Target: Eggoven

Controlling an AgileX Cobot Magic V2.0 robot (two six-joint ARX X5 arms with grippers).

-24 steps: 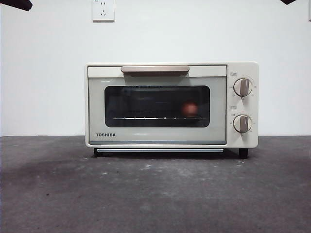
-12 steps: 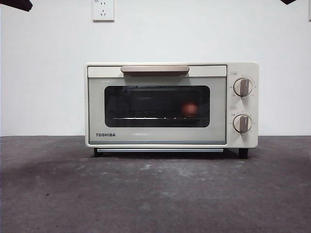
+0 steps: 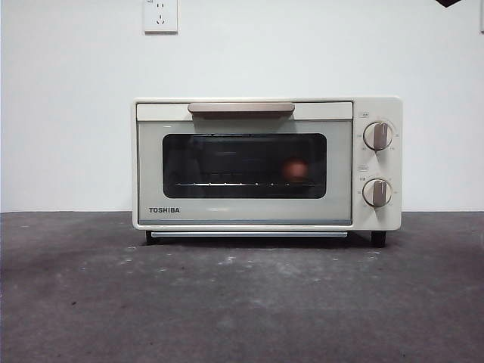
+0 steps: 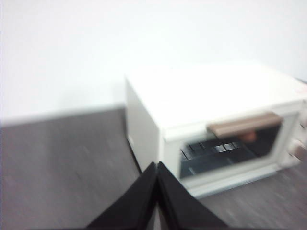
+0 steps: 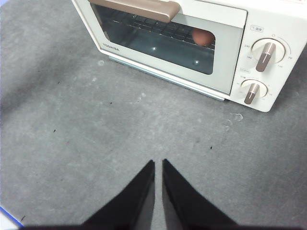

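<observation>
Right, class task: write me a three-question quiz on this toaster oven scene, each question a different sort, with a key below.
1. True or false: the TOSHIBA toaster oven has its glass door shut.
2. Multiple choice: where is the egg? A) on the table in front of the oven. B) on the wire rack inside the oven, toward the knob side. C) held by a gripper.
3. Fill in: the left gripper and the right gripper both hang above the table with nothing between their ____ jaws.

Key
1. True.
2. B.
3. Shut.
</observation>
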